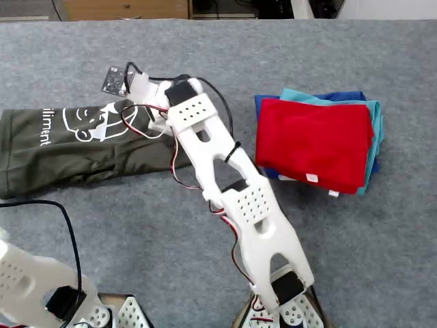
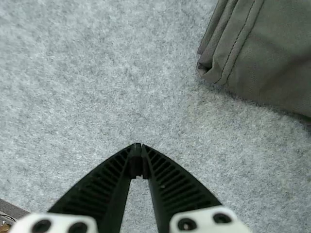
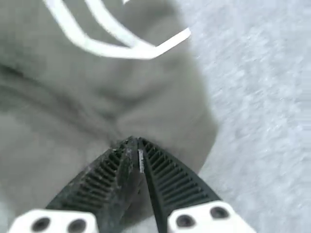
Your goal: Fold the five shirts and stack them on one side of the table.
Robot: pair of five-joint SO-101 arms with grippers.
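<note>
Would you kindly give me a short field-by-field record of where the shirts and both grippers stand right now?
folded: red shirt on top, edges of a teal shirt and a blue shirt showing beneath
not yet stacked: olive shirt, lying long on the table, apart from the folded ones
right gripper: fingers shut on the olive shirt
left gripper: fingers shut, over bare table near a corner of the olive shirt

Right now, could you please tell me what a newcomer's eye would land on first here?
Probably the bright red shirt topping the folded stack at the table's right. Next, the white right arm stretched across to the olive shirt on the left, right gripper shut on its fabric.
</note>
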